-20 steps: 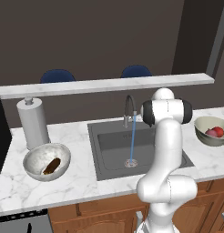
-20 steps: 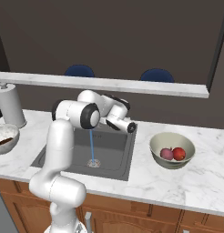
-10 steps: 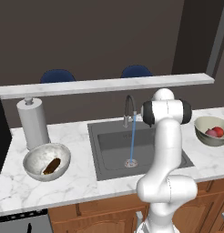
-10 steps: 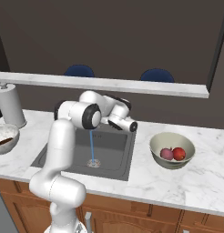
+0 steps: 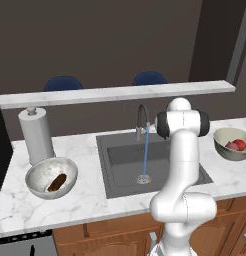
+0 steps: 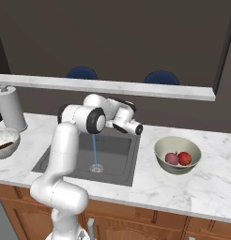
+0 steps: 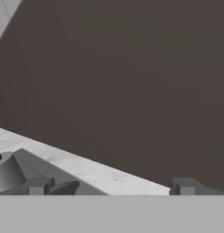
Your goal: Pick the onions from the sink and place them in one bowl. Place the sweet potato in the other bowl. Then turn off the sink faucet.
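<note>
While the arm's elbow hides the faucet (image 5: 141,120) lever, the gripper (image 7: 109,186) shows just two well-spread fingertips (image 7: 39,185), nothing between them, near the sink (image 6: 124,154) back edge.

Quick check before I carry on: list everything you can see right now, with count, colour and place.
onions: two, bright red and pinkish, in the olive-beige bowl
olive-beige bowl: one, counter right of sink
sweet potato: one, brown, in the grey mottled bowl
grey mottled bowl: one, counter left of sink
sink: one, dark grey, set in the marble counter
faucet: one, grey, blue stream running
paper towel roll: one, white, back left
chairs: two, blue, behind the ledge
gripper: one, at sink's back edge, jaws open
</note>
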You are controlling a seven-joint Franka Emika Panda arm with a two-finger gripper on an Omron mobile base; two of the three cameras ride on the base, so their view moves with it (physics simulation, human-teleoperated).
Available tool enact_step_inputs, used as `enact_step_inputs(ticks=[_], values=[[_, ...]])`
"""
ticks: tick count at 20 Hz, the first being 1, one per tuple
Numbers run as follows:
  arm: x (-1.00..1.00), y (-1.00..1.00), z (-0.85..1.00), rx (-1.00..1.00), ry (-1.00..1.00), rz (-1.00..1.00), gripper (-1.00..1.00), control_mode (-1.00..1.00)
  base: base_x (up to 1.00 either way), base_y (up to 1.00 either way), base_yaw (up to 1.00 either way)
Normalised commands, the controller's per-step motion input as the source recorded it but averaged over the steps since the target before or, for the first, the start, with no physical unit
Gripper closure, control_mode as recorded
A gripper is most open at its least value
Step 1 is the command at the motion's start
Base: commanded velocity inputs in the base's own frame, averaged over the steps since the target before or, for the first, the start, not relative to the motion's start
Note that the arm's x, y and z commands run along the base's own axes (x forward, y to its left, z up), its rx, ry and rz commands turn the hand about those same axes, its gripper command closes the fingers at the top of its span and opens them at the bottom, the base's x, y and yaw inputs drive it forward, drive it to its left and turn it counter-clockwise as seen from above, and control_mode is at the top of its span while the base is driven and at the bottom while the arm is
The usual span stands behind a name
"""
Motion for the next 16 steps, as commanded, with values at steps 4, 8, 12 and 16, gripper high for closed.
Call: enact_step_inputs(ticks=[4, 8, 12, 16], values=[[0.13, 0.13, -0.06, 0.00, 0.00, 0.02, -1.00, -1.00, 0.00, 0.00, 0.00], [0.11, 0.15, -0.04, 0.00, 0.00, 0.02, -1.00, -1.00, 0.00, 0.00, 0.00], [0.06, 0.19, -0.02, 0.00, 0.00, 0.01, -1.00, -1.00, 0.00, 0.00, 0.00], [0.00, 0.26, 0.00, 0.00, 0.00, 0.00, -1.00, -1.00, 0.00, 0.00, 0.00]])
